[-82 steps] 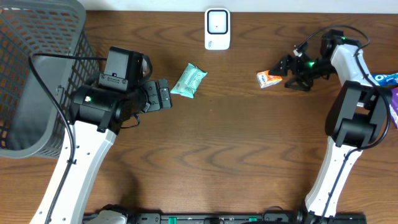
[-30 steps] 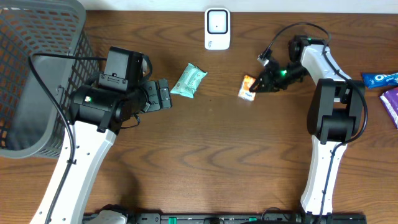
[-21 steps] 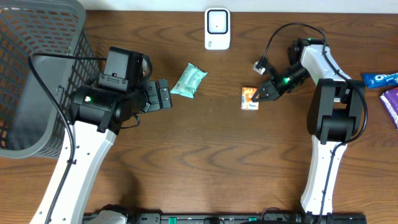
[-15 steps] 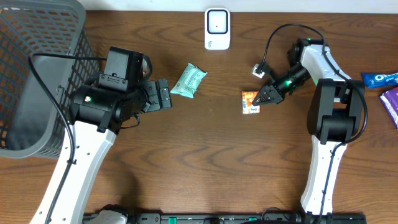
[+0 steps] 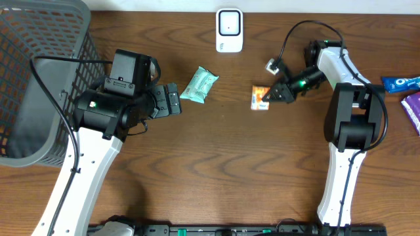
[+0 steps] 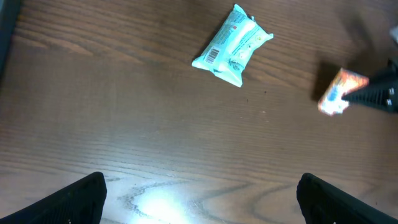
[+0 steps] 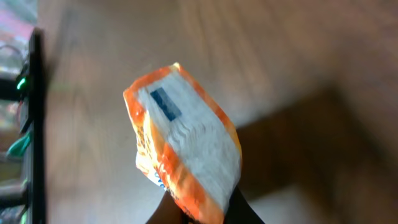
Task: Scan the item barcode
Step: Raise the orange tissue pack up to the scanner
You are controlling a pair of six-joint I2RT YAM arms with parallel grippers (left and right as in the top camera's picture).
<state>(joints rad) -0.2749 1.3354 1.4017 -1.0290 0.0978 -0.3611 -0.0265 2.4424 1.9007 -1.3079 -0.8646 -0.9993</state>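
Right gripper (image 5: 275,95) pinches orange snack packet (image 5: 260,98) by one end, jaws pressed tight on it. Packet sits mid-table, nearer the robot than white scanner (image 5: 229,30) and slightly toward the right arm's side. Left gripper (image 5: 172,100) spread wide, near teal packet (image 5: 199,85), not touching. Grey basket (image 5: 39,72) at far left.

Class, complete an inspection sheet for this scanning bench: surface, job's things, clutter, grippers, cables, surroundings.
Surface: wooden table, no spills seen.
Job's things: orange packet, pinched; white scanner at far edge.
Clutter: teal packet mid-table; blue packet, purple packet at right edge.
Grippers: left gripper open, empty; right gripper shut on orange packet.
Cables: black cable by left arm; another looped above right arm.
Surroundings: grey basket at left.
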